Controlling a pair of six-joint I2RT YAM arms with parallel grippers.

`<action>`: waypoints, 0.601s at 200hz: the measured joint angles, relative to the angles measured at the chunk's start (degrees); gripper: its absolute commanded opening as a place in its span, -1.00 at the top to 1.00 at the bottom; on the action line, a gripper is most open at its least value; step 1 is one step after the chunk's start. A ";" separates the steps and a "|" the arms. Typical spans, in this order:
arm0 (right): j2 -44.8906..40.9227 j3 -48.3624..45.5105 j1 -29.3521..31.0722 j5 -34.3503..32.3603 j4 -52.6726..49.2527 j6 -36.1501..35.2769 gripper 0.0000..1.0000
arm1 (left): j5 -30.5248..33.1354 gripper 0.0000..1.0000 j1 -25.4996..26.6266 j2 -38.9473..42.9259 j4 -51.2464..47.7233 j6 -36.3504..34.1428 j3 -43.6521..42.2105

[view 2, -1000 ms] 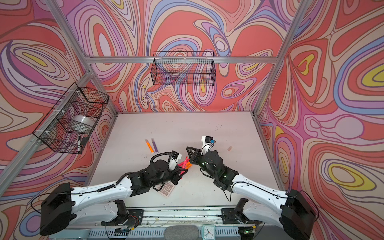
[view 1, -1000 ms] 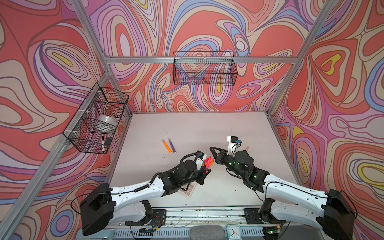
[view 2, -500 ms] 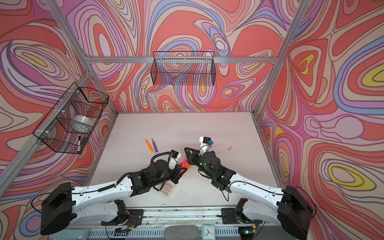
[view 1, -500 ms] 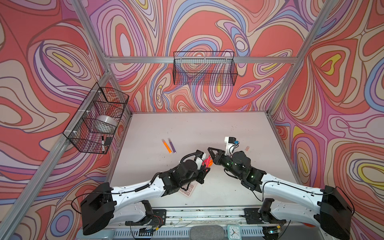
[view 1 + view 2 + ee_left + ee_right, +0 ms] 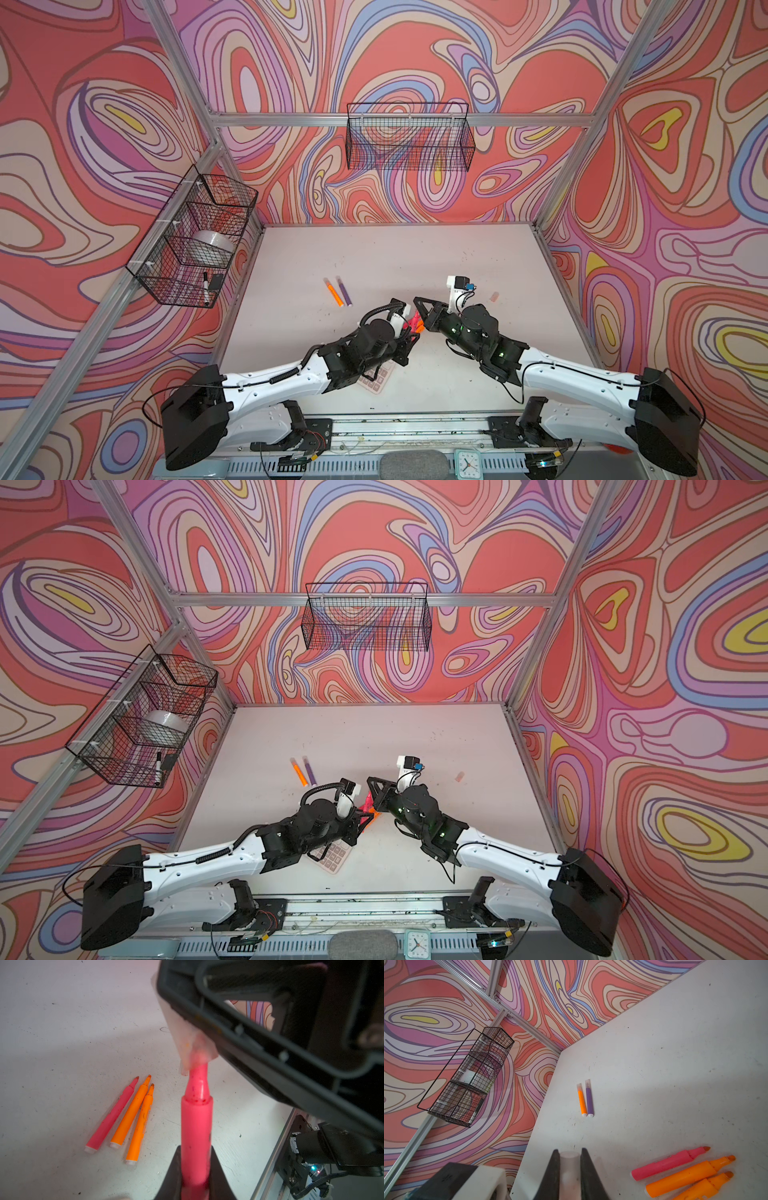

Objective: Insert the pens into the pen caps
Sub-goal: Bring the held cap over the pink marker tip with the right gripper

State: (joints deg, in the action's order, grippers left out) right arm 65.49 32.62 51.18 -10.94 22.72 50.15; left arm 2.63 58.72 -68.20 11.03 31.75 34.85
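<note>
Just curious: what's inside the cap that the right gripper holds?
The tip of the held pink pen sits in the mouth of the cap; the right gripper covers the rest.

Bright even light; wrist-view foregrounds blurred, shadowed.

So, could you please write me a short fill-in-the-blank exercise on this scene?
The left hand grips a pen coloured ___.
The translucent cap sits in the other hand, the ___ one.
Beside the capped orange pen lies a capped pen coloured ___.
___ uncapped pens lie together on the table.
Missing: pink; right; purple; three.
</note>
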 measured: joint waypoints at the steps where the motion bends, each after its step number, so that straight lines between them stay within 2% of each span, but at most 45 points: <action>1: 0.00 0.00 0.02 -0.02 0.02 -0.02 0.95 | -0.02 1.00 -0.04 0.00 0.00 0.02 0.00; 84: -0.83 -1.46 0.66 -1.62 7.61 -2.58 0.88 | -5.79 1.00 -2.99 1.25 -0.35 1.99 2.78; 120: -1.22 -1.55 0.66 -0.85 10.54 -3.91 0.75 | -7.30 1.00 -3.69 2.73 -0.50 1.86 3.37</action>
State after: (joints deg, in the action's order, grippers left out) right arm 64.27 31.07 51.83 -11.79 33.26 46.24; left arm -4.67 55.02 -65.47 10.52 33.61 38.22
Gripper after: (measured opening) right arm 0.149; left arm 0.169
